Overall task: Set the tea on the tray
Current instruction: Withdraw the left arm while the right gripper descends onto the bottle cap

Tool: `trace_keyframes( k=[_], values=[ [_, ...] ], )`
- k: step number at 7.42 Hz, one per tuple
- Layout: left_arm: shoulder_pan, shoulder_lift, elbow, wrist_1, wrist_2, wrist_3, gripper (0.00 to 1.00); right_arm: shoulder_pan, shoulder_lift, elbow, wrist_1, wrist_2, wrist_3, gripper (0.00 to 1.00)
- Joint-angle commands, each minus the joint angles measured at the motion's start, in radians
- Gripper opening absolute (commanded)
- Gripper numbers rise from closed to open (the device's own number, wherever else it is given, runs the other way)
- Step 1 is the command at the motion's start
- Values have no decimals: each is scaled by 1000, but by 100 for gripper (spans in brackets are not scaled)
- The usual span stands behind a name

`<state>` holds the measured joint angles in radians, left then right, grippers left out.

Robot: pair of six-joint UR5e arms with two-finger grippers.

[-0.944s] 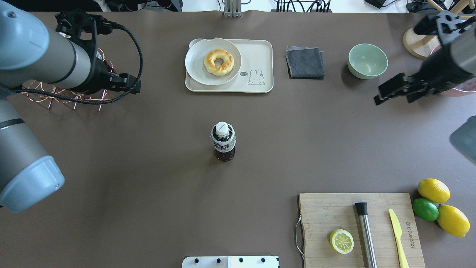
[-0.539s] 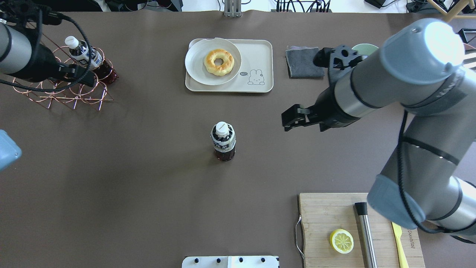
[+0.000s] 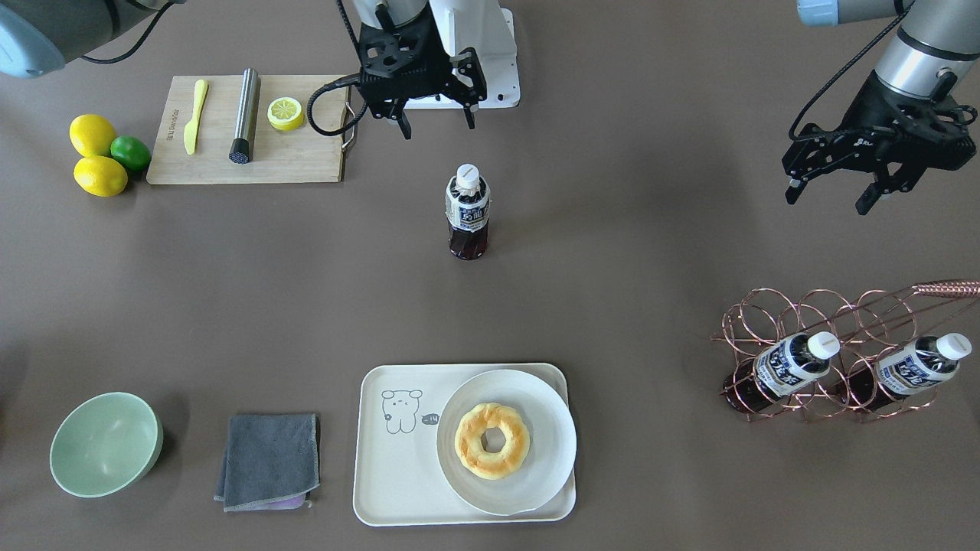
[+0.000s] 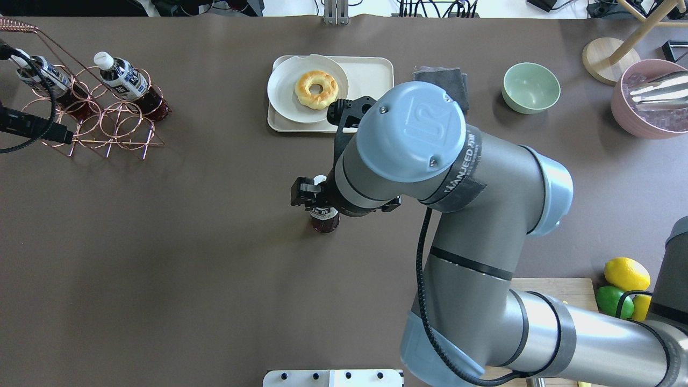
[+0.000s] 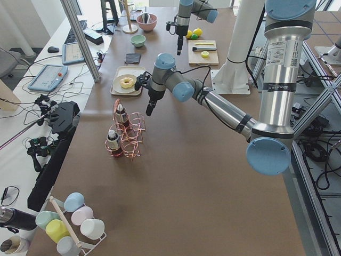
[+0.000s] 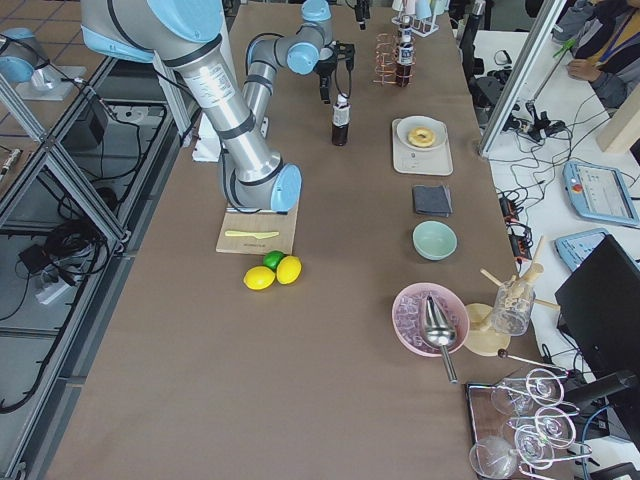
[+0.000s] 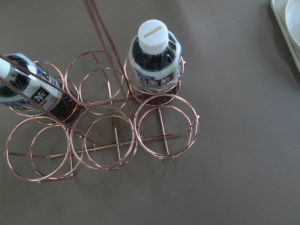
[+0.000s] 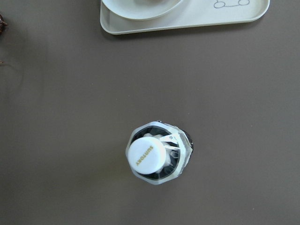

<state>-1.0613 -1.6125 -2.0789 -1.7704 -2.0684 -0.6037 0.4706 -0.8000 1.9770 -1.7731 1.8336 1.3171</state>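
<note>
The empty, wide-open right pincer (image 3: 437, 131) should sink straight around the tea bottle (image 3: 467, 214) beneath it, gripping its label.

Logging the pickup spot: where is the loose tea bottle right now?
In the front-facing view the tea stands upright mid-table, right gripper hovering over it, the tray nearer the camera and apart from it.
</note>
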Motion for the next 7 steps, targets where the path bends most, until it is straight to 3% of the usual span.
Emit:
trace_keyframes(
  k=[1,3,7],
  values=[
    [-6,52,-12,-49,-13,-2,97,-41,51,-62,-26,-69,14,87],
    [-6,52,-15,-49,-13,-4,97,-41,83,-131,-20,-97,13,83],
    [-6,52,-13,-49,-13,-5,97,-23,84,-161,-16,-132,-15,76]
  ],
)
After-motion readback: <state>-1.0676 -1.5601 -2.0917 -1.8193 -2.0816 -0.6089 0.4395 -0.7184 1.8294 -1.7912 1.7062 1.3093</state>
